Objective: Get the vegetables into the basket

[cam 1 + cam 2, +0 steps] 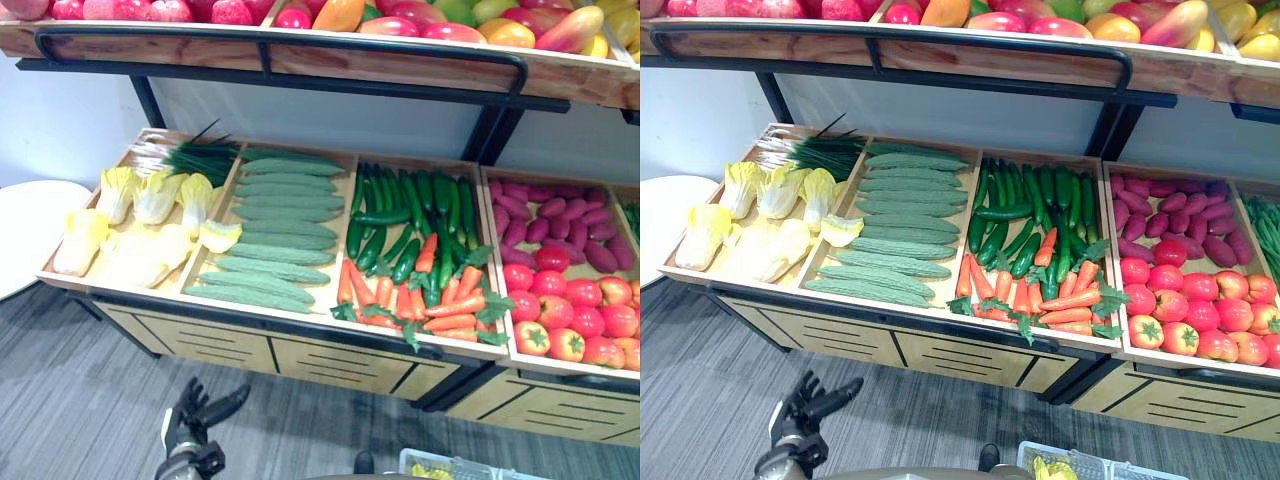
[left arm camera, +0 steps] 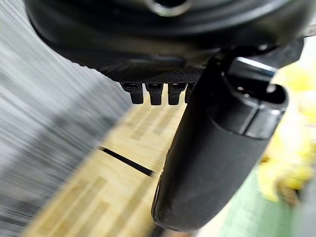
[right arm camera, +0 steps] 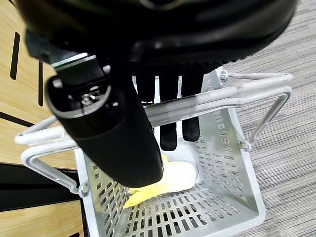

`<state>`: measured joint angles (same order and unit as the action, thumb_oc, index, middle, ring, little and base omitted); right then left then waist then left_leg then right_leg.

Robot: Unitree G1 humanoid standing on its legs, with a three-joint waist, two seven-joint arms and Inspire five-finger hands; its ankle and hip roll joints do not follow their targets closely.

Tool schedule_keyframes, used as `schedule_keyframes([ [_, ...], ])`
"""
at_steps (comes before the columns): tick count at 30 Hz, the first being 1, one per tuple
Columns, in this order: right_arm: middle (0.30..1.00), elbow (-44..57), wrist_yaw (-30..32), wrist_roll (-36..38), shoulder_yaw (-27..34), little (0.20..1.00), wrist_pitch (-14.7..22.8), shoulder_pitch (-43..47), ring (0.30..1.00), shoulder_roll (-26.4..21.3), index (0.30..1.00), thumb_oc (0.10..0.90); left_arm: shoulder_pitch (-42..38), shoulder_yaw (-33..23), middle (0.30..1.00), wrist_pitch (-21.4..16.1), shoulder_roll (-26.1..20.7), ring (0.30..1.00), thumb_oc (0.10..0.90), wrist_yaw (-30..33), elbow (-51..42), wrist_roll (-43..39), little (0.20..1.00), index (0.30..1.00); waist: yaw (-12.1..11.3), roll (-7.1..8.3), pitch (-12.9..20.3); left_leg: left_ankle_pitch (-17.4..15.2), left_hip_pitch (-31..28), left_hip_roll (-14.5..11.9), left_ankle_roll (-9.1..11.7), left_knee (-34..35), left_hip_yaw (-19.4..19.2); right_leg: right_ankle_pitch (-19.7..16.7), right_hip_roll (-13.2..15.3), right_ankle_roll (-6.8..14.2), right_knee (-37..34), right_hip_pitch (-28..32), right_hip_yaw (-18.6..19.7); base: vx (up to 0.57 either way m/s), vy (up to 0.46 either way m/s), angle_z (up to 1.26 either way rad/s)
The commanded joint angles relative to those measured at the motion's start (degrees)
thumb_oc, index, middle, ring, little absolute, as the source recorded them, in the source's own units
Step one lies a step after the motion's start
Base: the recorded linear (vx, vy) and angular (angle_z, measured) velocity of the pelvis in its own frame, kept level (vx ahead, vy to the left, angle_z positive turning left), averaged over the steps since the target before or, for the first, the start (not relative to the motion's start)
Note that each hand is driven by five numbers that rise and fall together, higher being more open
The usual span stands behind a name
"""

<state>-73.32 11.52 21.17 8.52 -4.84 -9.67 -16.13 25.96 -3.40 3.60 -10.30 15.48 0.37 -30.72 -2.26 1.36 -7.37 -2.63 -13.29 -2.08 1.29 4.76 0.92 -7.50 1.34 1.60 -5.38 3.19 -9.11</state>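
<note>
Basket [image 1: 455, 466] (lower edge) cut off

Eye views: head-high, angled down at stand [image 1: 300, 320], mid range; both share trays, floor, left hand [image 1: 190, 425] low in front, basket [image 1: 1090, 465] corner at bottom edge. Right eye set slightly to side. Left wrist view: very close along left hand [image 2: 217, 148], facing stand front; blurred yellow past thumb, probably cabbage [image 1: 150, 230]. Right wrist view: close, looking down past right hand [image 3: 123, 123] into basket [image 3: 222, 163] below fingers.
</note>
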Motion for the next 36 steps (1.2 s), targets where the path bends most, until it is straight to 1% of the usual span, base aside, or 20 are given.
schedule_keyframes([
  [1,0.300,-2.51,1.52,1.05,-1.35,0.300,1.48,2.25,0.300,-1.77,0.300,0.400,-1.41,-5.47,1.000,-7.88,-1.65,1.000,0.900,1.49,-8.18,-1.25,1.000,1.000,0.14,1.88,-0.47,0.03,2.48,2.29,0.35,0.24,0.20,7.39,0.50,2.00,0.38,6.58,-0.29,0.00,0.000,0.00],
  [5,0.300,-2.54,1.55,1.48,-1.68,0.300,2.07,2.18,0.300,-1.31,0.300,0.400,-2.84,-6.87,1.000,-9.57,-2.11,1.000,0.900,2.27,-14.04,0.13,1.000,1.000,0.17,1.97,-0.38,-0.24,2.13,2.20,0.41,0.24,0.07,7.58,0.48,1.96,0.38,6.88,0.01,0.01,0.006,-0.03],
  [8,0.300,-3.49,1.59,0.84,-2.68,0.300,2.63,2.77,0.300,-1.13,0.300,0.400,-7.05,-7.39,1.000,-12.94,-5.31,1.000,0.900,2.65,-22.99,5.96,1.000,1.000,0.23,2.14,-0.10,-0.75,1.74,2.15,0.44,0.24,-0.02,7.72,0.47,2.07,0.38,7.15,0.35,0.00,0.000,0.00],
  [9,0.300,-3.53,1.59,0.81,-2.65,0.300,2.65,2.85,0.300,-1.11,0.300,0.400,-7.08,-7.41,1.000,-12.86,-5.28,1.000,0.900,2.71,-23.10,6.05,1.000,1.000,0.18,2.15,-0.19,-0.77,1.70,2.15,0.44,0.24,-0.06,7.73,0.47,2.07,0.38,7.17,0.39,0.00,0.000,0.00],
  [11,0.300,-4.34,1.17,-0.99,-3.45,0.300,2.78,3.83,0.300,-2.59,0.300,0.400,-11.68,-5.32,1.000,-13.54,-10.58,1.000,0.900,0.51,-26.64,10.89,1.000,1.000,0.93,1.81,0.47,-0.99,1.32,2.11,0.61,0.24,-0.50,7.69,0.49,2.19,0.38,7.36,0.88,0.00,0.015,-0.02],
  [12,0.300,-4.49,0.90,-1.56,-3.85,0.300,2.68,4.48,0.300,-3.06,0.300,0.400,-13.63,-4.19,1.000,-13.40,-12.10,1.000,0.900,0.00,-26.69,11.43,1.000,1.000,1.16,1.67,0.58,-1.09,1.16,2.09,0.65,0.24,-0.81,7.67,0.47,2.23,0.38,7.43,1.13,0.01,0.030,-0.07],
  [13,0.300,-4.33,0.79,-2.08,-4.32,0.300,2.79,5.12,0.300,-3.52,0.300,0.400,-15.53,-3.22,1.000,-12.55,-14.75,1.000,0.900,-1.07,-26.76,14.90,1.000,1.000,1.70,1.45,0.92,-1.21,1.01,2.05,0.67,0.24,-1.10,7.59,0.50,2.32,0.38,7.46,1.36,0.01,0.022,-0.12],
  [15,0.300,-4.50,-0.04,-2.63,-4.87,0.300,2.71,6.25,0.300,-4.09,0.300,0.400,-20.44,-1.18,1.000,-11.86,-17.89,1.000,0.900,-1.54,-25.06,17.75,1.000,1.000,2.41,1.13,1.39,-1.41,0.66,2.02,0.71,0.24,-1.66,7.52,0.48,2.43,0.38,7.52,1.96,0.02,0.026,-0.19],
  [16,0.300,-4.42,-0.37,-2.85,-5.37,0.300,2.45,6.72,0.300,-4.06,0.300,0.400,-22.25,-0.57,1.000,-11.42,-18.30,1.000,0.900,-1.40,-24.12,19.19,1.000,1.000,2.79,0.99,1.65,-1.51,0.50,1.98,0.71,0.24,-1.93,7.51,0.50,2.47,0.38,7.58,2.20,0.03,0.029,-0.19],
  [17,0.300,-4.30,-0.86,-3.11,-6.19,0.300,2.48,7.94,0.300,-4.32,0.300,0.400,-27.56,2.37,1.000,-10.11,-20.38,1.000,0.900,-2.05,-20.95,22.50,1.000,1.000,3.92,0.60,2.16,-1.69,0.21,2.01,0.71,0.24,-2.44,7.31,0.51,2.53,0.38,7.56,2.88,0.02,0.015,-0.15],
  [18,0.300,-4.30,-0.87,-3.11,-6.07,0.300,2.46,8.02,0.300,-4.32,0.300,0.400,-27.94,2.56,1.000,-10.23,-20.41,1.000,0.900,-2.00,-20.60,22.53,1.000,1.000,3.79,0.58,2.05,-1.71,0.20,2.00,0.71,0.24,-2.48,7.31,0.50,2.54,0.38,7.55,2.92,0.01,0.016,-0.16],
  [19,0.300,-4.15,-1.16,-3.28,-6.53,0.300,2.40,8.46,0.300,-4.45,0.300,0.400,-29.81,2.91,1.000,-9.73,-22.16,1.000,0.900,-2.17,-19.19,26.17,1.000,1.000,4.31,0.31,2.33,-1.80,0.09,2.00,0.72,0.24,-2.81,7.29,0.49,2.58,0.38,7.55,3.30,0.00,0.009,-0.20],
  [21,0.300,-4.12,-1.38,-3.58,-7.06,0.300,2.31,9.25,0.300,-4.55,0.300,0.400,-34.57,5.77,1.000,-9.49,-22.65,1.000,0.900,-1.65,-15.75,26.99,1.000,1.000,5.07,-0.07,2.51,-1.84,-0.01,1.99,0.72,0.24,-3.36,7.16,0.45,2.67,0.39,7.37,3.79,-0.02,0.012,-0.20],
  [22,0.300,-4.00,-1.50,-3.71,-7.31,0.300,2.26,9.57,0.300,-4.46,0.300,0.400,-36.62,6.70,1.000,-8.93,-23.34,1.000,0.900,-1.41,-13.78,29.78,1.000,1.000,5.43,-0.17,2.59,-1.31,0.26,2.12,0.67,0.24,-3.68,6.57,0.54,2.59,0.39,6.94,4.13,0.00,0.016,-0.16],
  [23,0.300,-4.07,-1.80,-3.68,-7.61,0.300,2.49,9.50,0.300,-4.47,0.300,0.400,-38.59,8.26,1.000,-8.58,-24.05,1.000,0.900,-1.60,-11.67,31.06,1.000,1.000,6.18,-0.54,2.92,-1.82,-0.04,2.09,0.66,0.24,-3.86,6.95,0.44,2.73,0.47,7.06,4.55,-0.03,0.009,-0.21],
  [24,0.300,-4.06,-1.82,-3.67,-7.40,0.300,2.51,9.56,0.300,-4.42,0.300,0.400,-39.23,8.68,1.000,-8.86,-24.06,1.000,0.900,-1.41,-11.04,31.11,1.000,1.000,5.94,-0.43,2.75,-1.33,0.22,2.16,0.65,0.24,-3.99,6.51,0.51,2.66,0.49,6.78,4.56,0.03,0.021,-0.19],
  [27,0.300,-4.21,-1.89,-3.75,-7.94,0.300,2.45,10.02,0.300,-4.59,0.300,0.400,-46.78,14.40,1.000,-7.33,-27.19,1.000,0.900,-1.03,-3.56,38.99,1.000,1.000,7.52,-1.46,3.26,-2.13,-0.38,2.27,0.60,0.24,-4.98,6.82,0.47,2.93,0.54,6.96,5.45,0.02,0.029,-0.16],
  [29,0.300,-4.25,-1.84,-3.92,-8.19,0.300,2.57,10.00,0.300,-4.71,0.300,0.400,-49.64,17.03,1.000,-6.68,-27.82,1.000,0.900,-0.81,0.19,40.83,1.000,1.000,8.09,-1.84,3.40,-2.15,-0.43,2.35,0.58,0.24,-5.39,6.75,0.55,3.09,0.51,6.98,5.83,0.01,0.022,-0.04],
  [33,0.300,-4.59,-1.49,-3.83,-9.43,0.300,2.86,10.66,0.300,-4.61,0.300,0.400,-60.16,27.42,1.000,-5.11,-26.72,1.000,0.900,-1.84,13.07,46.33,1.000,1.000,9.91,-2.84,3.63,-2.01,-0.24,2.59,0.46,0.24,-6.48,6.21,0.84,3.67,0.59,6.20,6.76,0.00,0.024,-0.12],
  [36,0.300,-4.55,-1.32,-3.64,-9.70,0.300,3.01,10.92,0.300,-4.48,0.300,0.400,-63.78,30.35,1.000,-4.80,-25.55,1.000,0.900,-1.77,17.10,47.39,1.000,1.000,10.22,-2.93,3.50,-1.91,0.04,2.63,0.37,0.24,-6.83,5.91,0.89,3.91,0.65,5.63,7.05,-0.01,0.015,-0.07],
])
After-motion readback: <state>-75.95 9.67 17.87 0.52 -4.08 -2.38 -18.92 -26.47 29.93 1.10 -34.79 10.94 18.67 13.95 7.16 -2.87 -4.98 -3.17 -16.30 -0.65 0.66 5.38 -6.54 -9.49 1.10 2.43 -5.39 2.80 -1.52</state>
